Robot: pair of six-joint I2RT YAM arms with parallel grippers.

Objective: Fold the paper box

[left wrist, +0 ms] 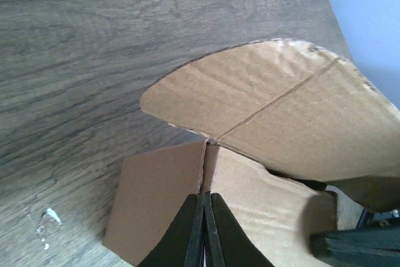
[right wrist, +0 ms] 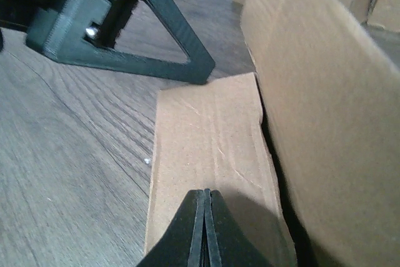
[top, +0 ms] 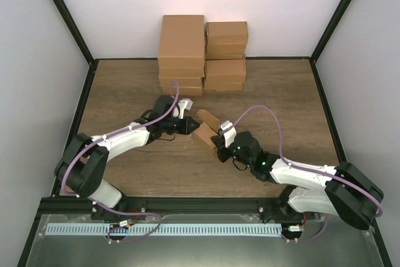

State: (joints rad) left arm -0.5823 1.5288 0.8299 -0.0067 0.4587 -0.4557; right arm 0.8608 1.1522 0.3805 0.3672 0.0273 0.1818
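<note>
The box (top: 206, 130) sits on the wood counter (top: 125, 92), a little way in front of the stack (top: 200, 54) of bigger brown boxes. It is only half made. One long flap stands up and leans toward the stack, and its round end sticks out over the counter. The left fingers (top: 185, 124) are at the side of the box nearer the stack. They are squeezed tight together, and their tip rests right where two brown walls meet (left wrist: 215, 229). I cannot tell if a bit of card is pinched between them. I think they are there to hold that corner so the box does not slide. The right fingers (top: 220, 144) are at the side of the box farther from the stack. They are squeezed shut too, with nothing between them. Their tip lies on a small flat flap (right wrist: 215, 223), just beside the tall flap. I think they are shut so they can push like one stick. Pushing that small flap down and in looks like the job right now. The tall flap is not yet folded over, so the box is far from done. The card is thin and may bend in the wrong spot if the push is too hard.
</note>
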